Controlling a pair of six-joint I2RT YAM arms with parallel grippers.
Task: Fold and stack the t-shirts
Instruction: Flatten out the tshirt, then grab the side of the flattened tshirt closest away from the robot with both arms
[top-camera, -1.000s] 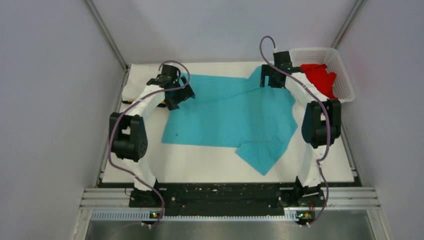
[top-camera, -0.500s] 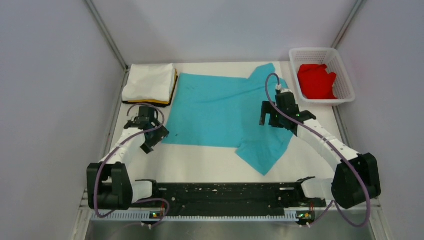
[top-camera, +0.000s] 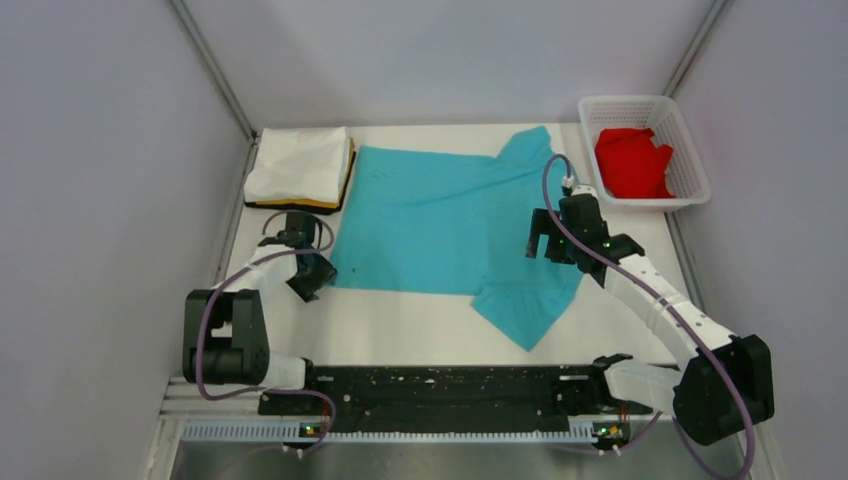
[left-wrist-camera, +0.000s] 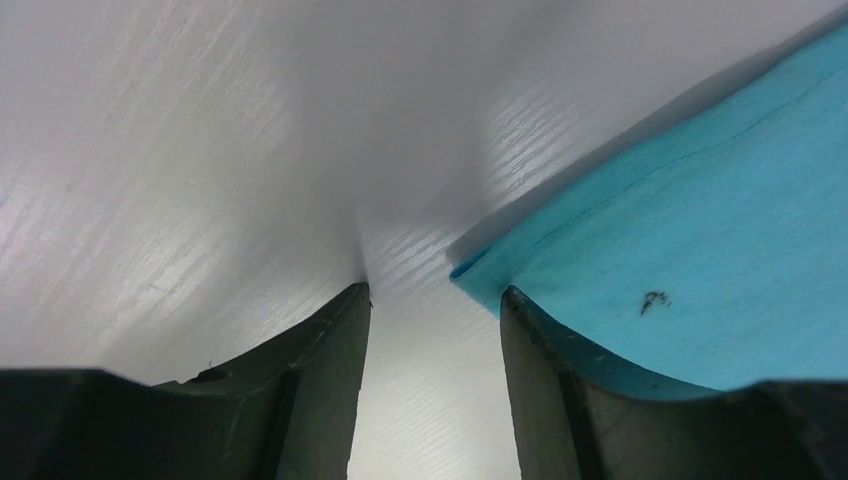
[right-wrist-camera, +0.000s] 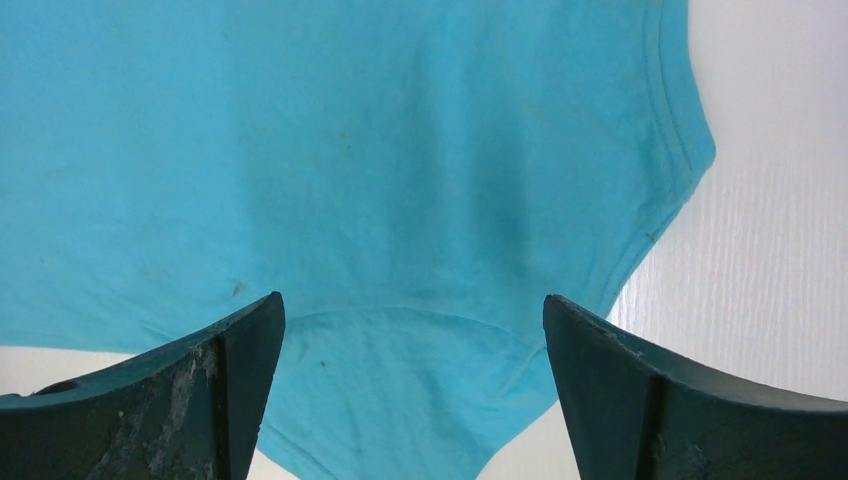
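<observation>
Left gripper (left-wrist-camera: 435, 295): jaws partly apart, low over the white table (left-wrist-camera: 200, 150), with the near-left corner of the turquoise shirt (left-wrist-camera: 700, 230) poking into the gap, not clamped. Right gripper (right-wrist-camera: 413, 305): wide open above the shirt's shoulder. Since 0.5 s ago the left one moved in to that corner. Far left, a folded white shirt (top-camera: 300, 165) hides all but 1 edge of the yellow shirt (top-camera: 300, 204), and the red shirt (top-camera: 630, 165) lies crumpled in the lattice basket (top-camera: 690, 165).
</observation>
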